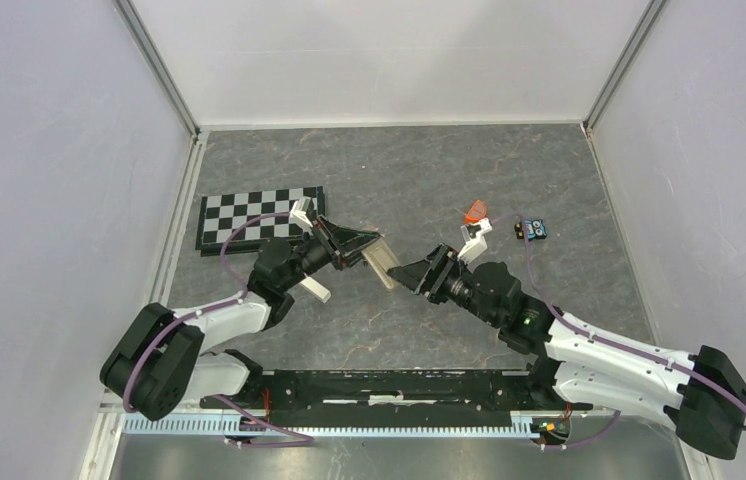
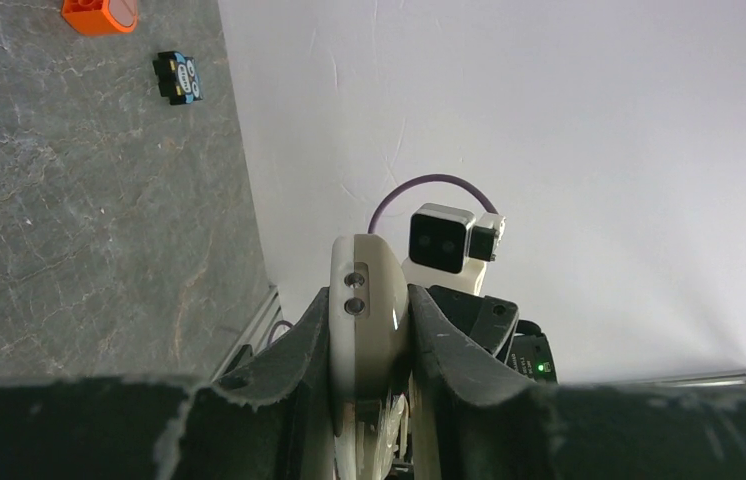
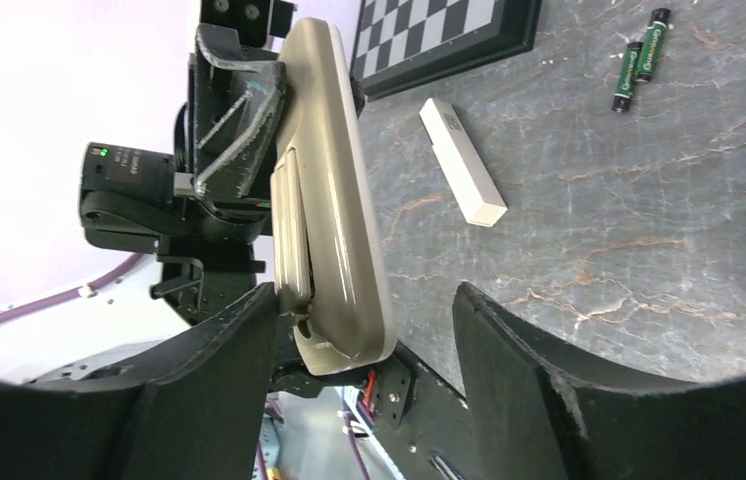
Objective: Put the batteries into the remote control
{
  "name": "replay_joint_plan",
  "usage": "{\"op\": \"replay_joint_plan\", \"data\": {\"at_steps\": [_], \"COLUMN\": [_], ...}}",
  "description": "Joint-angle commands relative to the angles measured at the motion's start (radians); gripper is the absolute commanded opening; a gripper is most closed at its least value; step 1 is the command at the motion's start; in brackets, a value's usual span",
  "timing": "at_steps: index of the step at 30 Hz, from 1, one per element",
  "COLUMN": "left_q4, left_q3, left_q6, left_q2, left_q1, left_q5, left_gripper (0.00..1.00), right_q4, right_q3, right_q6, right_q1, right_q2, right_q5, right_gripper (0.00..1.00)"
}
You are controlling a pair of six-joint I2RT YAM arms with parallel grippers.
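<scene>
My left gripper (image 1: 367, 250) is shut on the remote control (image 1: 382, 264) and holds it above the table, with its tan-grey end pointing at the right arm. In the left wrist view the remote (image 2: 367, 290) stands edge-on, clamped between the fingers of the left gripper (image 2: 369, 300). My right gripper (image 1: 401, 273) is open, and in the right wrist view the remote's free end (image 3: 334, 300) lies between its spread jaws (image 3: 361, 305), close to the left finger. Two batteries (image 3: 642, 58), dark with green markings, lie side by side on the table near the chessboard; they are hidden in the top view.
A white bar (image 1: 315, 289) lies on the table under the left arm, also in the right wrist view (image 3: 462, 162). A chessboard (image 1: 261, 218) lies at the back left. An orange piece (image 1: 476, 211) and a small blue and black item (image 1: 537, 229) lie at the back right.
</scene>
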Motion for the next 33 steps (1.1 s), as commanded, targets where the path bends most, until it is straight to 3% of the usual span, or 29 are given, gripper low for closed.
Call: {"op": "replay_joint_plan", "data": {"at_steps": [1, 9, 20, 27, 33], "left_q4": [0.051, 0.09, 0.119, 0.125, 0.023], "left_q3": [0.044, 0.062, 0.072, 0.088, 0.125], "left_q6": [-0.03, -0.041, -0.063, -0.05, 0.106], "left_q2": [-0.041, -0.051, -0.061, -0.084, -0.118], "left_q1": [0.001, 0.0, -0.001, -0.002, -0.009], "left_q5": [0.034, 0.075, 0.13, 0.167, 0.216], "left_gripper": [0.02, 0.02, 0.02, 0.02, 0.02], "right_q4": [0.072, 0.108, 0.114, 0.037, -0.024], "right_q3": [-0.035, -0.055, -0.04, 0.002, 0.073], "right_q6": [0.037, 0.062, 0.065, 0.01, -0.076], "right_q1": [-0.028, -0.039, -0.056, -0.084, -0.085], "right_q2": [0.009, 0.066, 0.122, 0.159, 0.222], "right_q5": [-0.004, -0.044, -0.054, -0.054, -0.068], "right_gripper": [0.65, 0.45, 0.37, 0.38, 0.55]}}
